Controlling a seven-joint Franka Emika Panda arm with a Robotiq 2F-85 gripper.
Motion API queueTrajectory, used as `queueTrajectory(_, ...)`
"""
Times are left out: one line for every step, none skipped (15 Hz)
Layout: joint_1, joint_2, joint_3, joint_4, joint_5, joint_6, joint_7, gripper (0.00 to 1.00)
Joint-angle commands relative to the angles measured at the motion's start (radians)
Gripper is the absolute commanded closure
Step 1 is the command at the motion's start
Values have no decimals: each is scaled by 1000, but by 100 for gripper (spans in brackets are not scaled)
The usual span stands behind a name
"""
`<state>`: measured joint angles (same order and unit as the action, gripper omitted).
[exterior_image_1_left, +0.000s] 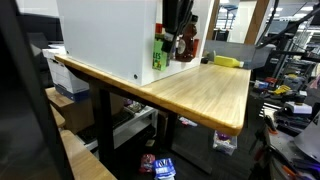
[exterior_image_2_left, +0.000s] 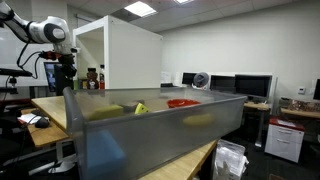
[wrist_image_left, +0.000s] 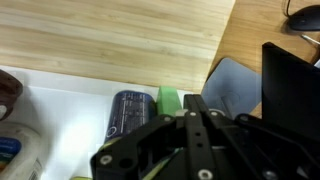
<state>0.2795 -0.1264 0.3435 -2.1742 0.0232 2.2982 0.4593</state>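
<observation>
- The table (exterior_image_1_left: 200, 95) carries a tall white box (exterior_image_1_left: 105, 35) along one long edge, toward the far end. Any descent, I judge, should keep clear of the box wall.
- The end effector (wrist_image_left: 195, 125) hangs clenched near the box's corner, and nothing shows between its pads. It would need to open fully before lowering.
- The dark can (wrist_image_left: 128, 115) stands upright on a white surface just ahead of the fingertips. Straddling it across its width would likely stop it tipping.
- The green block (wrist_image_left: 169, 100) sits just beside the can. Centre on one item only, or the jaws may catch both.
</observation>
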Motion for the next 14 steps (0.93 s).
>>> queueTrajectory(-10, 6, -3, -3, -24, 47, 28, 100)
queueTrajectory(-10, 9, -5, -3, -24, 51, 23, 100)
queueTrajectory(-10, 10, -6, -4, -24, 61, 21, 100)
queueTrajectory(-10, 11, -7, -3, -24, 62, 20, 100)
queueTrajectory(-10, 13, -9, -4, -24, 70, 21, 100)
queueTrajectory(-10, 13, -10, -5, -25, 73, 20, 100)
queueTrajectory(-11, 17, -12, -4, -25, 81, 21, 100)
queueTrajectory(-12, 18, -12, -6, -29, 89, 22, 100)
queueTrajectory(-12, 20, -13, -6, -29, 94, 22, 100)
queueTrajectory(-12, 22, -14, -6, -30, 98, 23, 100)
queueTrajectory(-11, 24, -14, -6, -31, 102, 23, 100)
queueTrajectory(-11, 25, -15, -7, -33, 106, 24, 100)
queueTrajectory(-11, 27, -16, -7, -35, 106, 24, 100)
queueTrajectory(-11, 26, -17, -5, -38, 92, 24, 100)
